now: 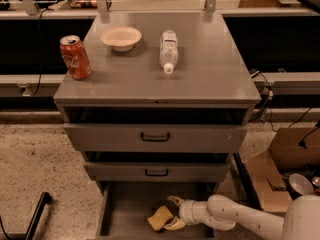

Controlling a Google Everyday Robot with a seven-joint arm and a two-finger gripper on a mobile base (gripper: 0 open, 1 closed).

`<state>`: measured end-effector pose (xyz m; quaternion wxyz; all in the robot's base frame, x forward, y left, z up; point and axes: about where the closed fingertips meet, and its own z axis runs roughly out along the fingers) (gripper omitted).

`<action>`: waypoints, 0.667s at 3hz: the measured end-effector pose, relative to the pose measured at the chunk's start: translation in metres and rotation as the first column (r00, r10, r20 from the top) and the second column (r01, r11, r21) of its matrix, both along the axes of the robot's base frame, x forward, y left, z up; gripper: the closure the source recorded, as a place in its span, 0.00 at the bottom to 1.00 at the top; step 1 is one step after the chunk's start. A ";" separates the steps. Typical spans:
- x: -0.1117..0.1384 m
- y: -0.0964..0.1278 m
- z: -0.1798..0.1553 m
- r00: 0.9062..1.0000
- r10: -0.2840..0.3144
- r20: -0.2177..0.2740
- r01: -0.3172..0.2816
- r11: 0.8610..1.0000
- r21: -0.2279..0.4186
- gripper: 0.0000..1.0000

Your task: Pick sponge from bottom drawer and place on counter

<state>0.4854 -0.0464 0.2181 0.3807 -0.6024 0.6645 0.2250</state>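
The yellow sponge (158, 218) lies on the floor of the open bottom drawer (125, 209), near its front middle. My gripper (173, 213) reaches into the drawer from the right on the white arm (235, 216). Its fingers are spread, one finger (175, 200) behind the sponge's right end and the other in front of it, so they straddle that end. The sponge rests on the drawer floor. The counter (210, 69) is the grey cabinet top above.
On the counter stand a red soda can (75, 57), a cream bowl (121, 37) and a lying plastic bottle (169, 50). Two upper drawers (155, 137) with dark handles overhang the bottom one. A cardboard box (280, 174) sits on the floor to the right.
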 end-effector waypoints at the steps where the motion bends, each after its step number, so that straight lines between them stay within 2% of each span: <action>1: 0.015 0.000 -0.017 1.000 -0.015 0.002 0.015 1.000 0.015 0.34; 2: 0.028 0.005 -0.038 1.000 -0.017 0.000 0.017 0.999 0.030 0.30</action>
